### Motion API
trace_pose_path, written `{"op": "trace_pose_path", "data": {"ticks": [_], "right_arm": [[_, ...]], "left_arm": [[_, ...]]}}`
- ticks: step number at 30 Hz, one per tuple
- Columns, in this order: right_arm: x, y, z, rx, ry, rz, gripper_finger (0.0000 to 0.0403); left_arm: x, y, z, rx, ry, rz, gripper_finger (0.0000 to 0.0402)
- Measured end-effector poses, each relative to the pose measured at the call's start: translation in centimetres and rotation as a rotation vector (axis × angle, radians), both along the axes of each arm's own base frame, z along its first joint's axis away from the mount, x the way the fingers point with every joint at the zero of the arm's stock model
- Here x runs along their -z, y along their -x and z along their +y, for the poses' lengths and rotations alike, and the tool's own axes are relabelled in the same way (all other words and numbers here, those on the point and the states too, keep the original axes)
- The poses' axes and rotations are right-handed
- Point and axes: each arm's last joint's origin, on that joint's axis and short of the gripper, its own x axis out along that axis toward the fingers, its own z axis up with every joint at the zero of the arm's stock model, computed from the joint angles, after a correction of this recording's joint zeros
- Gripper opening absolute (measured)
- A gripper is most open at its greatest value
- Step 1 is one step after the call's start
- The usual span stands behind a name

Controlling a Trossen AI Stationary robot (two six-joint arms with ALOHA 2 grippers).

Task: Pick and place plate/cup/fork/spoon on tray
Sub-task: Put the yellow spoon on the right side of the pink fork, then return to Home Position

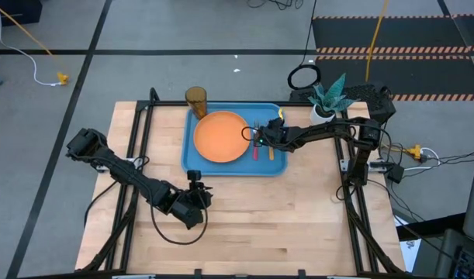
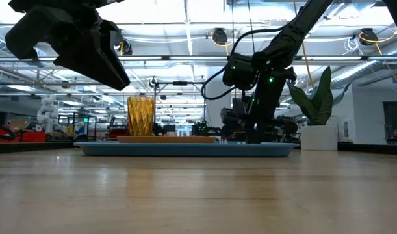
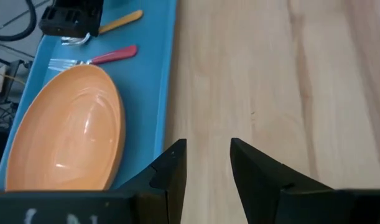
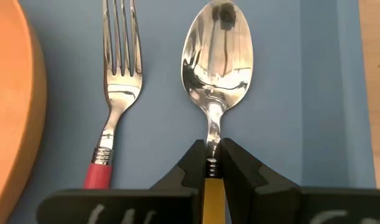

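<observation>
The light-blue tray holds the orange plate, the red-handled fork and the orange-handled spoon, side by side right of the plate. The amber cup stands at the tray's far left corner; whether on the tray or just beyond it, I cannot tell. My right gripper reaches in from the right and is shut on the spoon. My left gripper is open and empty over bare wood near the tray's near edge. My right gripper pinches the spoon's thin metal neck, just where it meets the orange handle, between its two fingertips. The fingers come from above, one on each side of the neck. The spoon's bowl appears to lie flat on the tray beside the fork.
A potted plant stands on the table's far right corner, close to my right arm. Bare wood lies right of and in front of the tray. A black ring lies on the floor beyond the table.
</observation>
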Motion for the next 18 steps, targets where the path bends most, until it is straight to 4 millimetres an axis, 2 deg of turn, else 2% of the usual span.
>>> {"op": "trace_pose_path", "data": {"ticks": [10, 14, 18], "right_arm": [[-0.2, 0.0, -0.2, 0.007, 0.065, 0.016, 0.009], [-2.1, 0.3, -0.3, -0.049, 0.105, 0.004, 0.011], [-5.1, 0.8, -0.2, -0.172, 0.179, 0.009, 0.0121]], "left_arm": [[-0.3, -0.7, 0.2, 0.027, 0.008, -0.034, 0.0127], [-0.3, -0.9, 1.0, 0.028, -0.028, -0.008, 0.0127], [-1.7, -0.8, 2.4, -0.011, -0.01, -0.048, 0.0127]]}}
